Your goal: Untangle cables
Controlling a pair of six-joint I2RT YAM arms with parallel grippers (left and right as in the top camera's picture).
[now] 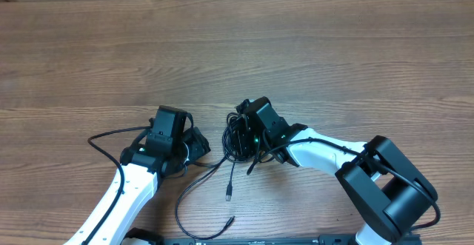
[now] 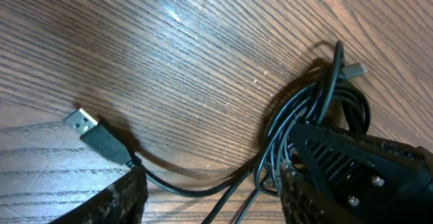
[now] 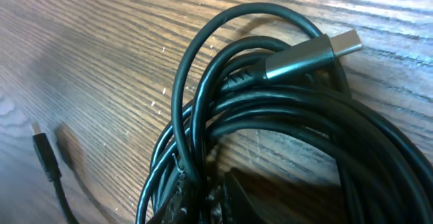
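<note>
I am holding my right hand (image 1: 241,135) low in the knot of cables (image 3: 270,116), which is lying coiled on the desk (image 1: 296,45) between my two arms. I judge this is pinning the bundle so a strand can be drawn free, though I cannot tell whether that hand is closed on a cord, since the coil is hiding its tips. My left hand (image 2: 213,176) is standing partly open and gripping nothing, one side resting on the coil's edge and the other just beside the loose cord running out to a silver-tipped plug (image 2: 82,121).
</note>
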